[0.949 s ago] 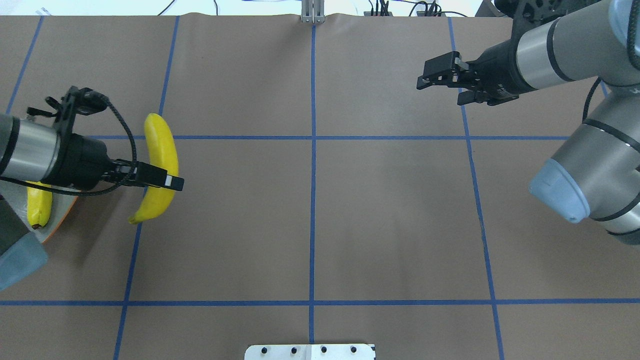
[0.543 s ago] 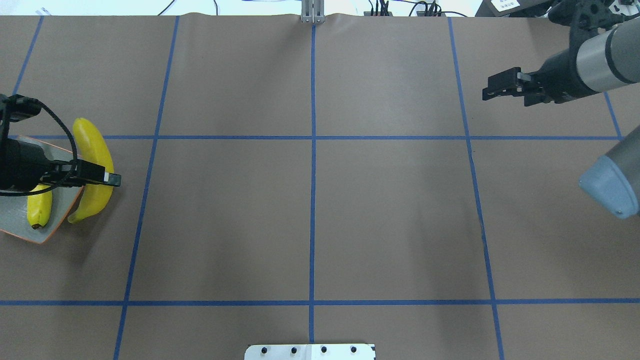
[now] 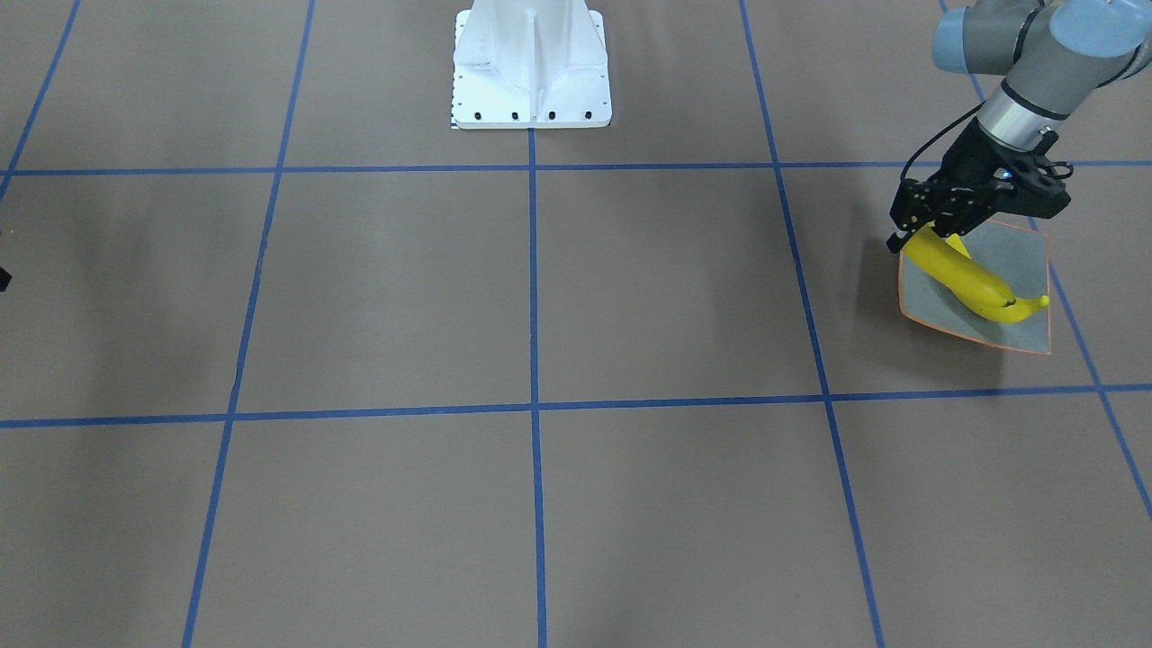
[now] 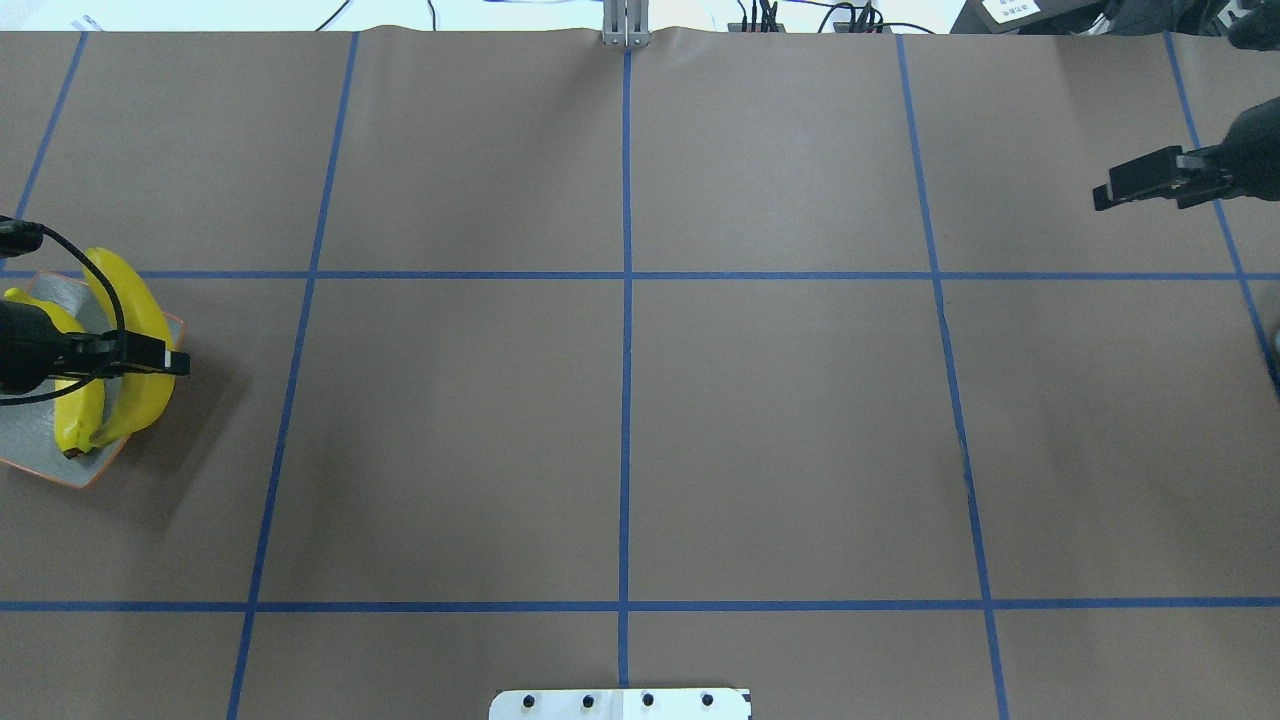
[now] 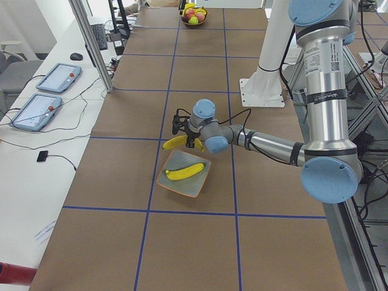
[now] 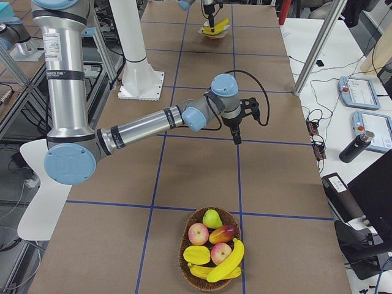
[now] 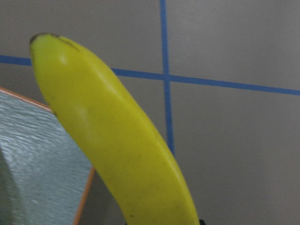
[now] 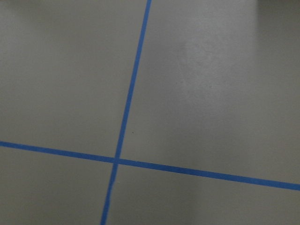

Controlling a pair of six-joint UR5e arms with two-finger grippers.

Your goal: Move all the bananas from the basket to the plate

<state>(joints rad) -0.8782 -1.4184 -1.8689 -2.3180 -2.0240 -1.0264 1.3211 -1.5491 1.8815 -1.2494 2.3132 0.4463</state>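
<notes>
My left gripper (image 4: 160, 360) is shut on the middle of a yellow banana (image 4: 132, 320), holding it over the inner edge of the grey, orange-rimmed plate (image 4: 35, 445). The left wrist view shows this banana (image 7: 117, 140) crossing the plate's rim (image 7: 42, 178). A second banana (image 5: 185, 172) lies on the plate (image 5: 188, 187). The basket (image 6: 211, 254) sits at the table's right end with two more bananas (image 6: 225, 262) among other fruit. My right gripper (image 4: 1105, 192) hovers open at the right with nothing between its fingers. It is well clear of the basket.
The robot's white base plate (image 4: 620, 703) sits at the near table edge. Blue tape lines grid the brown table top. Apples, a pear and a mango share the basket (image 5: 195, 15). Tablets and cables lie on side tables beyond the table's far edge.
My left gripper has carried the banana leftward from beside the plate to over it. My right arm has drawn back to the right, towards the frame's edge.
</notes>
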